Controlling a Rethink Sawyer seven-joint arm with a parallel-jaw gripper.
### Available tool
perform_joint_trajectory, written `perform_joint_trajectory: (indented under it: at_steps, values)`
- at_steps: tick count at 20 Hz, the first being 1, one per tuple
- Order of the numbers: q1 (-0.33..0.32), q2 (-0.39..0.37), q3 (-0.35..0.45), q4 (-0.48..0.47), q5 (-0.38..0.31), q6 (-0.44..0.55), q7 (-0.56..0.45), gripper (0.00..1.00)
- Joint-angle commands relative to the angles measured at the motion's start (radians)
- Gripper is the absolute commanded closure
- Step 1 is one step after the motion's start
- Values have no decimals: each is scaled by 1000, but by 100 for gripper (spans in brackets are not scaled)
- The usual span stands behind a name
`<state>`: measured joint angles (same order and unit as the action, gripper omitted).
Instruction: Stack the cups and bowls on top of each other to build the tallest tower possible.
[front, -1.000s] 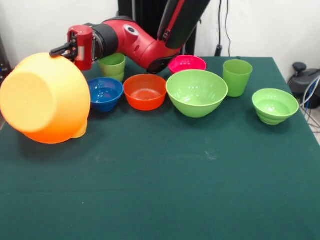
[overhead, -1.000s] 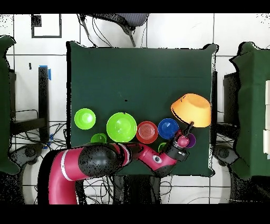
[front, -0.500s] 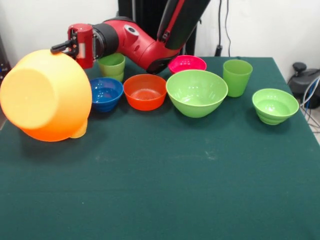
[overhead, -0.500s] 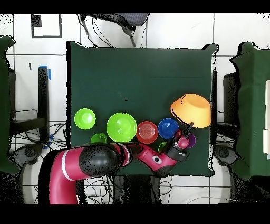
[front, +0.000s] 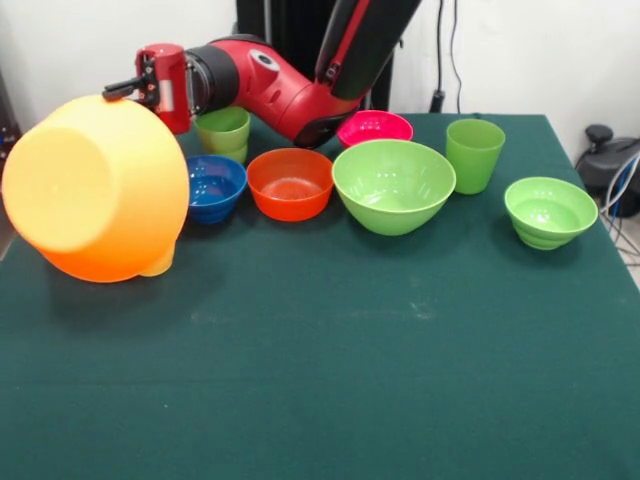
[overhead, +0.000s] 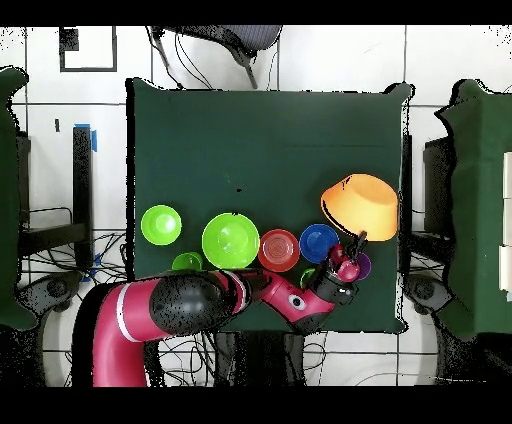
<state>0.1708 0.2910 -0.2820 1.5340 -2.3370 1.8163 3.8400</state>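
Gripper (front: 122, 88) pinches the rim of the orange bowl (front: 95, 190), which hangs tilted above the table (front: 330, 340) at the end of the row beside the blue bowl (front: 212, 186), its base turned toward the front camera. Judged light, stiff and glossy-slick, too wide to span, so the thin rim is the sensible hold; likely to swing. No readable labels or writing.

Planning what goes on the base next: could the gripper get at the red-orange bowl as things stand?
Probably not yet. The gripper is shut on the orange bowl, held tilted off the table. The red-orange bowl itself sits open from above, with the blue bowl and the large green bowl close beside it.
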Motion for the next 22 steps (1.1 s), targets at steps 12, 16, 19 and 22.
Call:
perform_joint_trajectory:
  at_steps: [12, 16, 19, 22]
  values:
    - [18, -145, 138, -77, 92, -102, 170, 100]
    - [41, -174, 113, -63, 109, -139, 98, 100]
    - [43, -181, 117, -88, 115, -152, 87, 100]
    - [49, -187, 114, -114, 122, -145, 90, 100]
